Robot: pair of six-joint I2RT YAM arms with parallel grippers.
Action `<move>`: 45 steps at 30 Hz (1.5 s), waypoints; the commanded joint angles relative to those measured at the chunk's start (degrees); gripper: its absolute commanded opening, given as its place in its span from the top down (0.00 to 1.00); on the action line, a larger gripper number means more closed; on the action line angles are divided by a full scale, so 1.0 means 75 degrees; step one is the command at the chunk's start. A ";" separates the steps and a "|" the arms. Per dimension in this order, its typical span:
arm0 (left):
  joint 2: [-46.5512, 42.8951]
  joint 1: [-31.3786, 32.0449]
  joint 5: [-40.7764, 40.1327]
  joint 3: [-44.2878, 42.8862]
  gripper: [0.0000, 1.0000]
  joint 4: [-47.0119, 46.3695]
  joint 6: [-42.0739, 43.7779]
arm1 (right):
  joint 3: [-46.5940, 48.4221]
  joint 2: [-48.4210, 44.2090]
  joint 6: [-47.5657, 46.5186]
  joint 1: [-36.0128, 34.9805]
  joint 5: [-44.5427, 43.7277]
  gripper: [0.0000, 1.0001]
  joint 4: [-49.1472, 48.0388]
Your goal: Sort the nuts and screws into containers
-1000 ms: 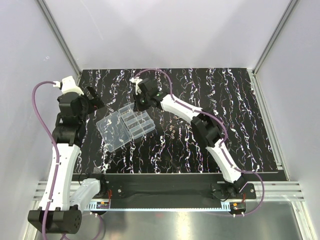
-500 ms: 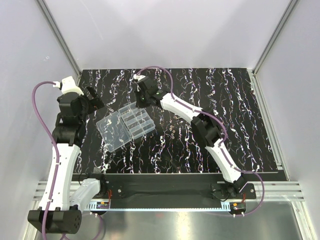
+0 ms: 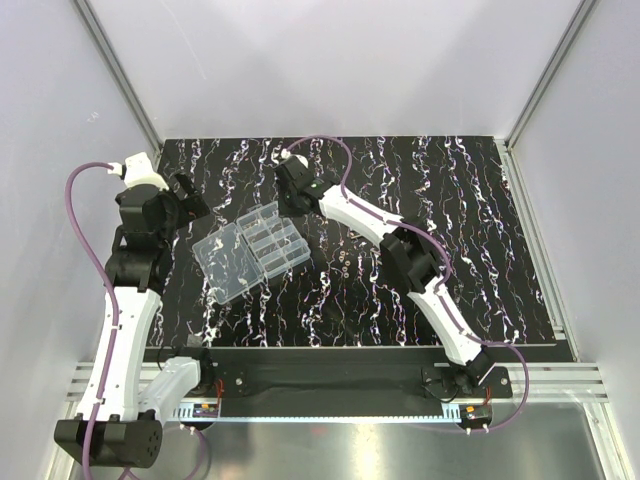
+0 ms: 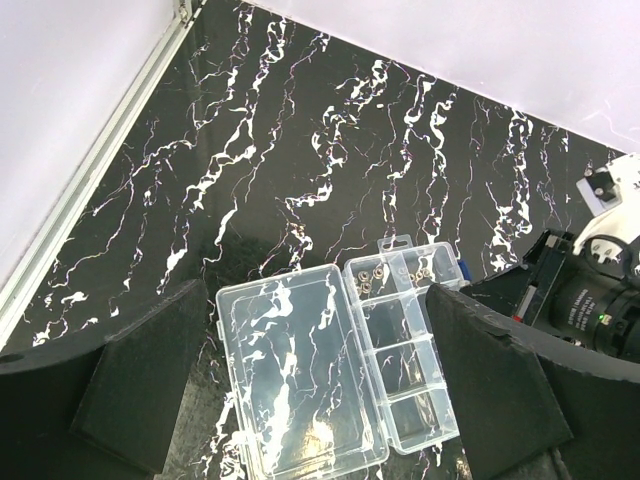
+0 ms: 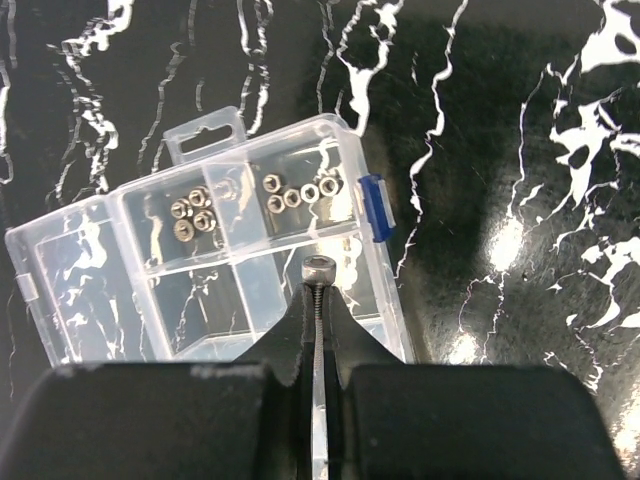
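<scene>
My right gripper (image 5: pixel 319 292) is shut on a screw (image 5: pixel 319 268); its socket head pokes out past the fingertips and its threaded shaft lies between them. It hangs over the containers (image 5: pixel 230 270) of the clear organiser box, near the blue latch. Several nuts (image 5: pixel 196 212) lie in the two far compartments. In the top view the right gripper (image 3: pixel 292 203) is at the box's (image 3: pixel 272 243) far end. My left gripper (image 4: pixel 320 395) is open, its pads (image 4: pixel 150 385) wide apart above the flat clear lid (image 4: pixel 295 375). Nothing is between them.
A few loose small metal pieces (image 3: pixel 344 262) lie on the black marbled table (image 3: pixel 450 220) to the right of the box. White walls and metal rails (image 3: pixel 530 230) border the table on the left, back and right.
The right gripper with the screw has shifted a little to the right along the box's far end. The left arm and the box have not moved.
</scene>
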State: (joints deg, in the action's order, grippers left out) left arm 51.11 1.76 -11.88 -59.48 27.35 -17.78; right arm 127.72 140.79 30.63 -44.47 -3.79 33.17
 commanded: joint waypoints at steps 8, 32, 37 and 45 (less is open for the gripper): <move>-0.0006 0.0047 -0.0162 -0.0131 0.01 -0.0237 0.0121 | 0.0712 0.0341 0.0357 -0.0012 -0.0022 0.94 0.0206; 0.0087 0.0176 0.0201 -0.0084 0.01 -0.0307 0.0203 | -0.2168 -0.2810 -0.0545 0.2997 -0.1510 0.44 0.0570; 0.0181 0.0176 0.0213 -0.0108 0.01 -0.0296 0.0203 | -0.3304 -0.2788 -0.0475 0.3901 -0.1895 0.47 0.0255; 0.0298 0.0187 0.0178 -0.0108 0.01 -0.0272 0.0203 | -0.3038 -0.1816 -0.0287 0.4218 -0.2202 0.46 0.0019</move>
State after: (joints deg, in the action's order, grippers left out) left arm 53.23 2.96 -11.16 -59.48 27.35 -17.30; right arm 102.04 125.49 28.23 -12.56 -18.06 35.18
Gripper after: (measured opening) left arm 0.988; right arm 0.536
